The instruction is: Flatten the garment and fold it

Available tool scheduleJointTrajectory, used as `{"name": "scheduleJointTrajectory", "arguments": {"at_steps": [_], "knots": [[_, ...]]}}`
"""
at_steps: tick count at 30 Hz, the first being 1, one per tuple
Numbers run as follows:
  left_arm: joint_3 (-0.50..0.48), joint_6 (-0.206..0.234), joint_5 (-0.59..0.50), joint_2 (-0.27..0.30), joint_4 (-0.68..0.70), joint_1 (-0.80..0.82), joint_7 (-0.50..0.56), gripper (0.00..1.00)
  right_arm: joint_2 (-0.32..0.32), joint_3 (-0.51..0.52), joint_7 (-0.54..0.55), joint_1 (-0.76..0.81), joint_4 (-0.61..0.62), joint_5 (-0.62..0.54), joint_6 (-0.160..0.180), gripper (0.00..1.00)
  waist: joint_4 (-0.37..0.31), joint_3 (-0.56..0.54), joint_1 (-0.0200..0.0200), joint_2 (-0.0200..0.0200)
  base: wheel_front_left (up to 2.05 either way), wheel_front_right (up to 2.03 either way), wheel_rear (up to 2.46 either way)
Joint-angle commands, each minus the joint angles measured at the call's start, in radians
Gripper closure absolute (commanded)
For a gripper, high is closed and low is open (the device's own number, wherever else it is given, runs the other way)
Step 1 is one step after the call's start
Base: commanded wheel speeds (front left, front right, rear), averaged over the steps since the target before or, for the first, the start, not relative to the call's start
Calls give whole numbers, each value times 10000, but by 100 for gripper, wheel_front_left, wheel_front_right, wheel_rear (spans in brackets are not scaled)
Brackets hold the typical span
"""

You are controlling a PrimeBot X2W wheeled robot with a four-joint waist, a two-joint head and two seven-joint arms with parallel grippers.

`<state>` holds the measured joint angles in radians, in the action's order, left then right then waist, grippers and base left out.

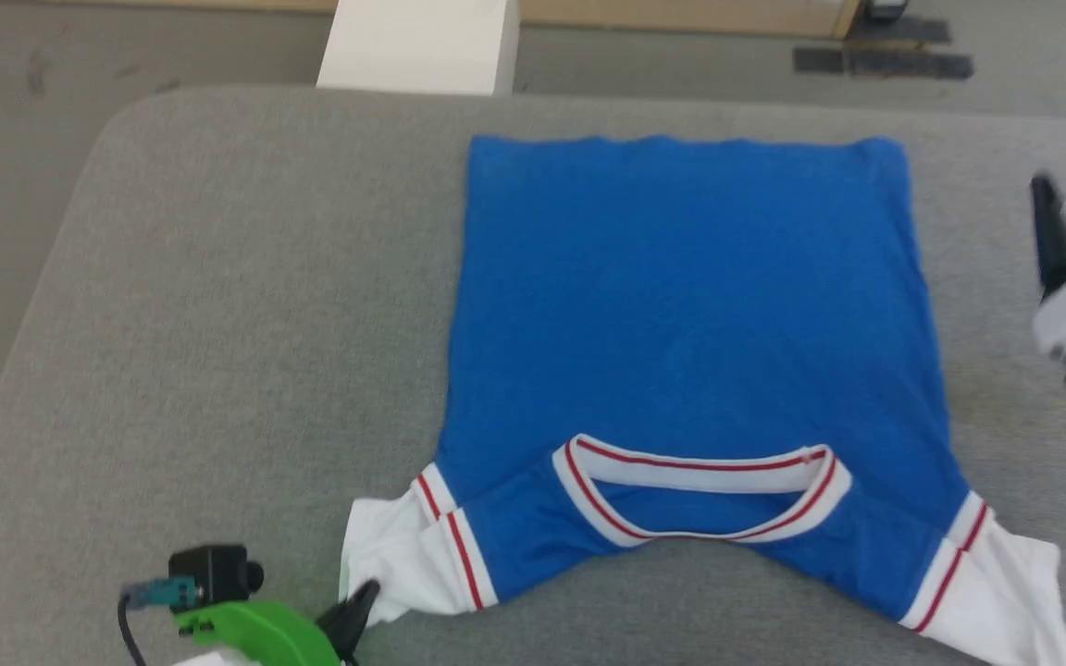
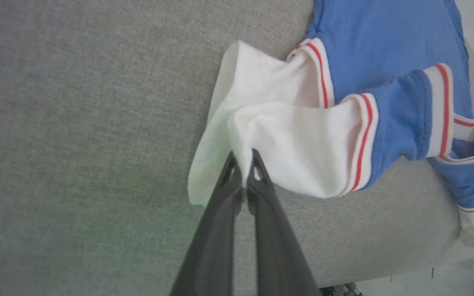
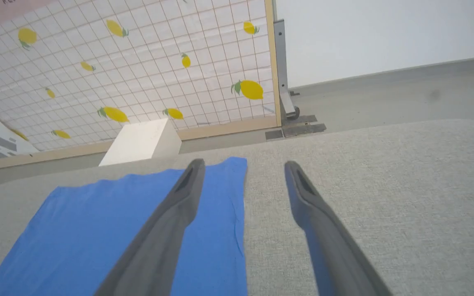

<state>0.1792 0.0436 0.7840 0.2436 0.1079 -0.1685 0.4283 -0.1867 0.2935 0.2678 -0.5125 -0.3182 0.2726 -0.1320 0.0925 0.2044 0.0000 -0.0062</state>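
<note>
Garment (image 1: 690,342): a bright blue sports jersey of thin knit cloth with white sleeve panels and red-striped white trim, spread on the grey cloth-covered bench (image 1: 218,277); hem toward the far edge, collar toward the near edge, body lying mostly smooth.
Left sleeve (image 2: 286,144): the white panel toward the near left corner is bunched and raised into a loose fold, not flat.
Right sleeve (image 1: 1005,592): the white panel toward the near right corner lies crumpled, its end right at the near edge.
Left gripper (image 2: 243,158): fingers pressed together on a pinch of the left sleeve's white cloth, low over the bench.
Right gripper (image 3: 245,166): fingers spread wide, holding nothing, above the bench just beside the garment's right side edge.
Risk, dragging: only one sleeve is held, so a pull by the left gripper would likely skew the collar and slide the smooth body toward that side.
Risk, slipping: the pinch takes little cloth; the thin knit may slide out mid-pull and drop in a heap.
Risk, overhang: the right sleeve sits so near the edge that any tug toward it could let it droop off and pull the shoulder after it.
Risk, snagging: if the open right gripper comes down on the side edge carelessly, a fingertip could rumple the blue cloth or catch both layers.
</note>
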Motion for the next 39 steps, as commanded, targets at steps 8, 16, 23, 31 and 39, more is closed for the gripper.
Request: {"name": "scheduleJointTrajectory", "arguments": {"at_steps": [8,16,23,31,39], "knots": [[223,-214,-180,-170,750,766,-275,100,-760,531,1278,-3097,-1965,-621,13,0,1438,2096,0,62,0,0,0],[407,-459,-320,-335,1246,1206,-659,100,-1131,939,3463,-4797,-2648,-2073,13,0,2101,3171,0,62,0,0,0],[589,-518,-474,-464,1422,1476,-847,100,-1124,1317,5872,-5243,-2283,-3776,13,0,2357,3756,0,62,0,0,0],[617,-495,-486,-496,1320,1489,-960,100,-876,1745,7458,-4932,-1205,-4292,13,72,2422,3988,0,62,0,0,0],[615,-469,-463,-486,1170,1493,-1000,100,-1243,923,6120,-4063,-195,-3788,13,100,2354,3793,0,62,0,0,0]]}}
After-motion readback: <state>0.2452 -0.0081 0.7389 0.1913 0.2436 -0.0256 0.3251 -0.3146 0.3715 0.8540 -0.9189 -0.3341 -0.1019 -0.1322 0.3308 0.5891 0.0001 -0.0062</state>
